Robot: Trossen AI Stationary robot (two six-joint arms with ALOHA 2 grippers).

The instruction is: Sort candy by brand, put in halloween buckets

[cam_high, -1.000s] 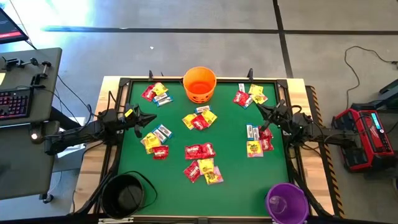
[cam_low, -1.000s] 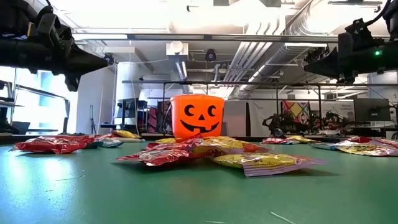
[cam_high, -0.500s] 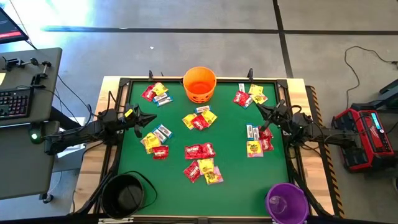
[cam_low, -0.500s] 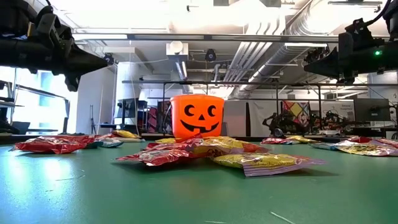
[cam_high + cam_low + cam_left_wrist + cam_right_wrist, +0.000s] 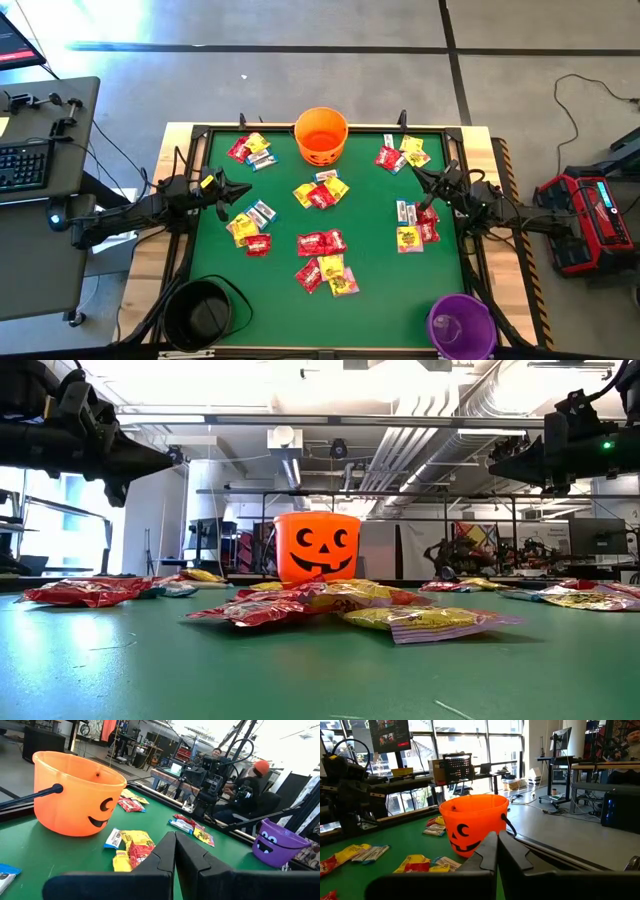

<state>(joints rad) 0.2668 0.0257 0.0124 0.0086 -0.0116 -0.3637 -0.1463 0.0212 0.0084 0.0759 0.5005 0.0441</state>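
The candy lies in several clusters of red, yellow and white-with-blue packets flat on the green table, such as the middle heap (image 5: pixel 321 192), the near heap (image 5: pixel 327 274) and one beside the right arm (image 5: pixel 414 226). The orange bucket (image 5: pixel 320 135) stands at the far edge, the black bucket (image 5: pixel 200 312) at the near left corner and the purple bucket (image 5: pixel 462 325) at the near right corner. My left gripper (image 5: pixel 245 190) hovers shut over the table's left side, above the candy. My right gripper (image 5: pixel 413 171) hovers shut over the right side. The wrist views show the closed fingertips of the left gripper (image 5: pixel 175 840) and the right gripper (image 5: pixel 497 840).
A raised black frame (image 5: pixel 205 130) rims the green table. A desk with a keyboard (image 5: pixel 22 165) stands off the left side and a red device (image 5: pixel 590 215) on the floor to the right. A seated person (image 5: pixel 250 780) shows beyond the table.
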